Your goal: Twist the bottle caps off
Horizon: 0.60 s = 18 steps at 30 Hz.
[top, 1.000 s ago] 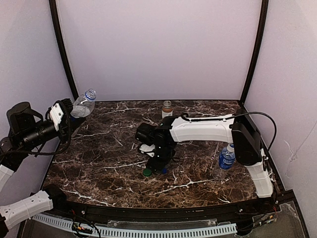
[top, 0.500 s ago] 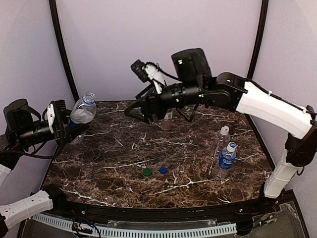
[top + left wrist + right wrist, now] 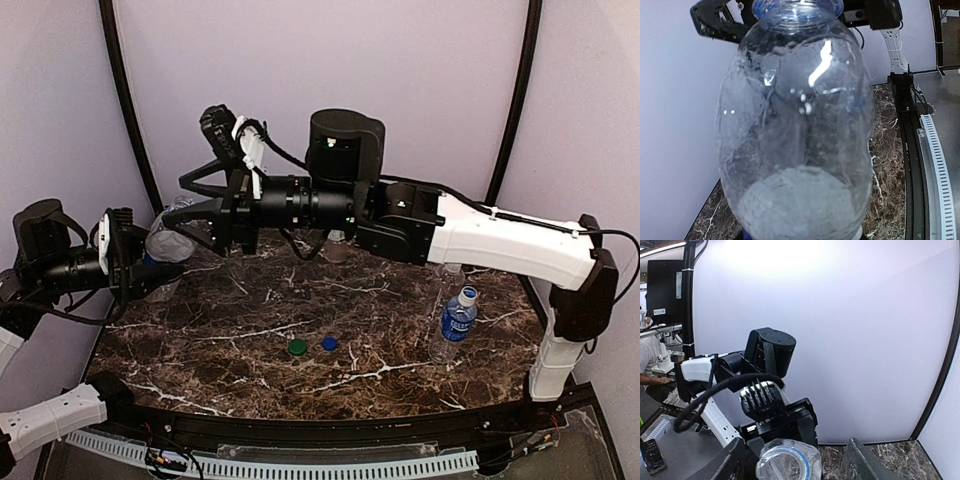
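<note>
Clear plastic bottle (image 3: 168,246), gripped in my left tool (image 3: 125,262), points its neck at my right tool (image 3: 185,205), spread and empty, from seven o'clock in the top view.

A clear bottle (image 3: 168,245) (mouth open, blue ring round the neck) is held off the desk (image 3: 200,340) in the left claw (image 3: 158,262), at far left. A green cap (image 3: 297,347) and a blue cap (image 3: 329,343) lie flat just beside each other, front middle. At right stands a blue-label bottle (image 3: 458,322) with its white cap (image 3: 467,296) on. A plain bottle (image 3: 445,280) stands just behind it, top hidden.
</note>
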### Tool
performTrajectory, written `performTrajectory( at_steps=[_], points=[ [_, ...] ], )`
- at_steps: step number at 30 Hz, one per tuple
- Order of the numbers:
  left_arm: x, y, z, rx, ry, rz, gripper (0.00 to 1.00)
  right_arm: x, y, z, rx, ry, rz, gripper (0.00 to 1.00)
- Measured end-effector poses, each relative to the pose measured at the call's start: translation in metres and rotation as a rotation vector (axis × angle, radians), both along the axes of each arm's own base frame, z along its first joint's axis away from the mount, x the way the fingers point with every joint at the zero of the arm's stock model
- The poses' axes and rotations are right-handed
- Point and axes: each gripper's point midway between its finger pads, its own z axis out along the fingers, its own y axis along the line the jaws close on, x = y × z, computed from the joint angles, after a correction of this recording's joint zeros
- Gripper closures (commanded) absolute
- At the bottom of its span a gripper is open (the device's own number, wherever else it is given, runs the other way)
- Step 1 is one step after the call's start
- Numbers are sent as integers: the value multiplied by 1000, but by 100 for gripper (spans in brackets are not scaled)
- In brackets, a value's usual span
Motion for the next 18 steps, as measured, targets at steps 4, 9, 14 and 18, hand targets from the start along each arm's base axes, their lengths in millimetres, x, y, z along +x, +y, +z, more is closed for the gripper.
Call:
performTrajectory(
  at_steps=[4,9,14,18],
  points=[
    [-2,0,0,-2,1,-8,59,3,12,-15,-29,16,3,56],
    [-2,0,2,-13,12,-4,59,1,13,-12,-28,14,1,97],
    [-3,1,1,-15,20,-2,44,2,14,-12,-29,8,-12,100],
    [-3,1,1,-15,20,0,3,3,14,-14,-37,2,-22,100]
  ],
)
